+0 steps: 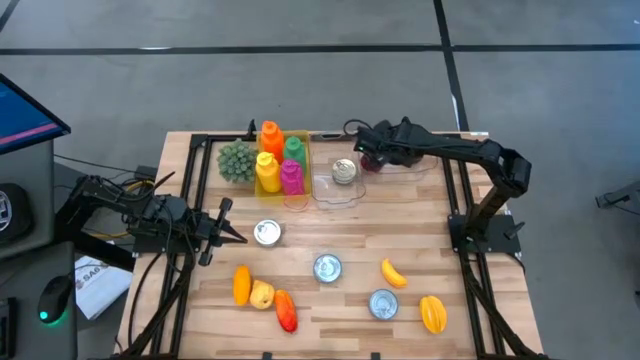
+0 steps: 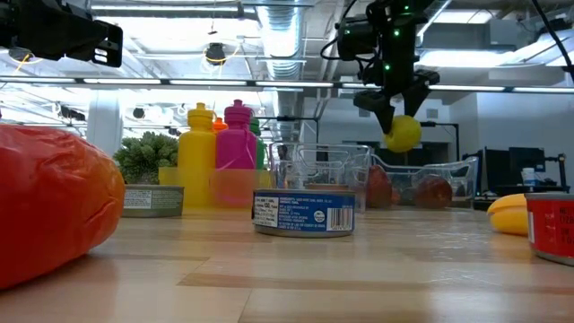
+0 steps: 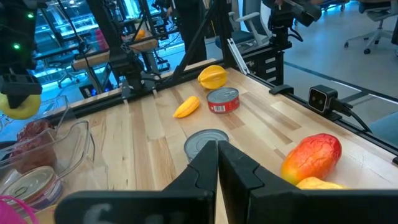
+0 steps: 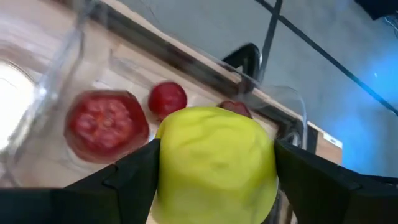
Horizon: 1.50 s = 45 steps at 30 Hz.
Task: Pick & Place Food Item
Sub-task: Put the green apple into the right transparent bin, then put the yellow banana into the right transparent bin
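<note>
High view: four bottles (image 1: 278, 160) stand packed together in a yellow bin, orange, green, yellow and pink, with a green spiky plant (image 1: 236, 160) just beside them. Four cans show: one (image 1: 344, 171) in a clear bin (image 1: 335, 192), three loose on the table (image 1: 330, 310), at (image 1: 267, 233), (image 1: 327, 267) and (image 1: 383, 303). Loose produce counts five: an orange piece (image 1: 241, 284), a pale yellow one (image 1: 262, 294) and a red-orange one (image 1: 286, 310) touching in a row, a small yellow-orange one (image 1: 393, 272), and a yellow one (image 1: 432, 313) near the front right.

The right gripper (image 4: 214, 163) hangs above a second clear tray (image 2: 429, 182) at the table's back right, its fingers spread wide and pressed to both sides of a yellow fruit (image 4: 215, 163), held clear of the tray. Below it in the tray lie two or three red food pieces (image 4: 107, 123).

The left gripper (image 3: 217, 163) waits at the table's left edge, fingers closed together, empty.
</note>
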{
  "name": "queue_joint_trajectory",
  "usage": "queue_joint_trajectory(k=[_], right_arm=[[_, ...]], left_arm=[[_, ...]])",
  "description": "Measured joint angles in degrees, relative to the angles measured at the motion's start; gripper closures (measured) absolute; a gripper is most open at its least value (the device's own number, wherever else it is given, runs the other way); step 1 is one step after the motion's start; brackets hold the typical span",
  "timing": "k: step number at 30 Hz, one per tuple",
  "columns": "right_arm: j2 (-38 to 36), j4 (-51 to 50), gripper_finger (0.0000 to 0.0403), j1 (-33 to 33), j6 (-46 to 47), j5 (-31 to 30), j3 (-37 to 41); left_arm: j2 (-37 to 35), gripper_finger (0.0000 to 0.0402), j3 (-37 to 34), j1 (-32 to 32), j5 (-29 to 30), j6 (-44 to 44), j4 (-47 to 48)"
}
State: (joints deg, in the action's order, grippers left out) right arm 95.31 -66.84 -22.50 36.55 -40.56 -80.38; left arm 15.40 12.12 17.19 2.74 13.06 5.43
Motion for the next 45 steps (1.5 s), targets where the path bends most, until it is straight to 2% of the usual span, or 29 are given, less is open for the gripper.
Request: queue_joint_trajectory(k=[3,8,11,16,18,25,31,39,45], right_arm=[[0.0,3.23,0.011,0.25,-3.61,0.24,0.0],[0.0,4.71,0.0103,-0.77,-4.0,0.96,0.0],[0.0,4.56,0.0079,-1.98,-3.68,1.73,0.0],[0.0,4.66,0.0016,-3.47,0.16,1.76,0.0],[0.0,4.6,0.0008,-3.4,0.17,1.88,0.0],[0.0,4.65,0.004,-0.46,-3.99,0.07,0.0],[-0.05,4.54,0.0046,4.06,-4.86,-3.49,0.0],[-0.07,4.53,0.0046,12.98,-7.01,-2.15,0.0],[-0.07,4.04,0.0046,20.7,-5.44,5.17,-0.46]], left_arm=[[0.0,0.0399,0.0,-0.02,0.0,0.0,0.0],[0.0,0.0399,0.0,0.0,0.0,-0.02,0.0],[0.0,0.0399,0.0,0.0,0.01,-0.01,0.0],[0.0,0.0399,0.0,-0.02,0.0,0.0,0.02],[0.0,0.0399,0.0,0.0,0.02,0.0,0.0],[0.0,0.0399,0.0,-0.01,0.01,-0.01,0.0],[0.0,0.0399,0.0,-0.02,0.02,-0.02,0.0],[0.0,0.0399,0.0,0.0,0.02,0.0,0.02],[0.0,0.0399,0.0,-0.02,0.02,0.0,0.0]])
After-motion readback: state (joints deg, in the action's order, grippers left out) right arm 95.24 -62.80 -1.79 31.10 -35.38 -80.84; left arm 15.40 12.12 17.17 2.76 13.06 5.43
